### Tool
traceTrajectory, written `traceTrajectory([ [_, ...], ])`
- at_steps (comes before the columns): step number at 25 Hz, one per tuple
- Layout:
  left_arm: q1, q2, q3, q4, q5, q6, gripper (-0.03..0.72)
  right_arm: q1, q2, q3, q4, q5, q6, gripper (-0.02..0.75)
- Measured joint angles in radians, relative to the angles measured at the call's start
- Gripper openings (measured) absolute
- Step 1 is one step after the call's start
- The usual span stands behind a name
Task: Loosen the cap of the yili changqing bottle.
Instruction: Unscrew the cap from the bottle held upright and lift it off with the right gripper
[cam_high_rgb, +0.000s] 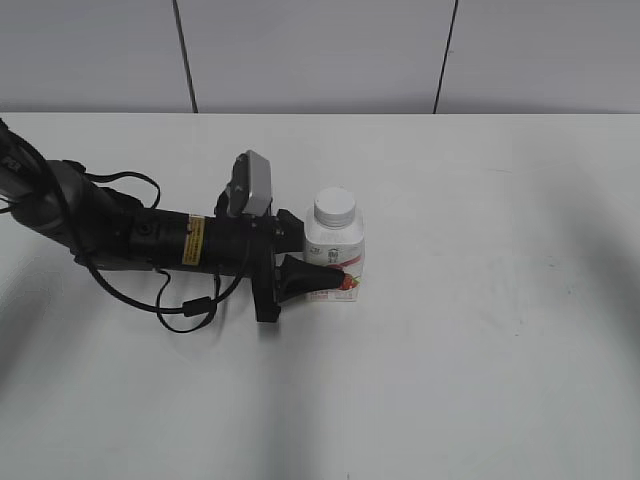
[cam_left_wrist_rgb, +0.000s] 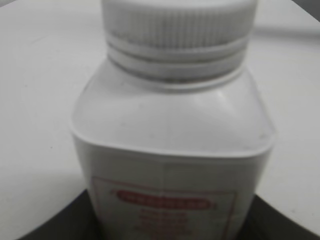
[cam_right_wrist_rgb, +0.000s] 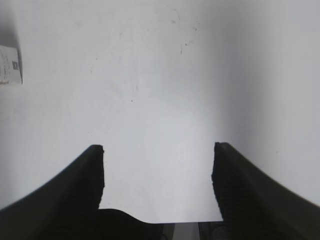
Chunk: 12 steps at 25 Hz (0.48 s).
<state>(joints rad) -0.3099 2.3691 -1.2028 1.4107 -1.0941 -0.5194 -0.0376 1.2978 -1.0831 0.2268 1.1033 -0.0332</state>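
The yili changqing bottle stands upright on the white table, squat and white with a red-pink label. Its white ribbed cap sits on the neck. My left gripper reaches in from the left, low over the table, and is shut on the bottle's body, one finger in front and one behind. In the left wrist view the bottle fills the frame, with the cap at the top and the dark jaws at the lower corners. My right gripper is open and empty over bare table.
The white table runs to a grey panelled wall at the back. A black cable loops beside the left arm. A corner of the bottle's label shows at the left edge of the right wrist view.
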Motion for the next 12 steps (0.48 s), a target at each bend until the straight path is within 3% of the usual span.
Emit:
traceTrajectory([
  [7,0.0,0.0,0.0,-0.002,0.0,0.0,0.361,0.007,0.237,-0.197,0.0,0.053,0.096,0.533],
  [12,0.0,0.0,0.0,-0.002,0.0,0.0,0.358,0.059,0.333,-0.304,-0.003,0.104,0.151,0.533],
])
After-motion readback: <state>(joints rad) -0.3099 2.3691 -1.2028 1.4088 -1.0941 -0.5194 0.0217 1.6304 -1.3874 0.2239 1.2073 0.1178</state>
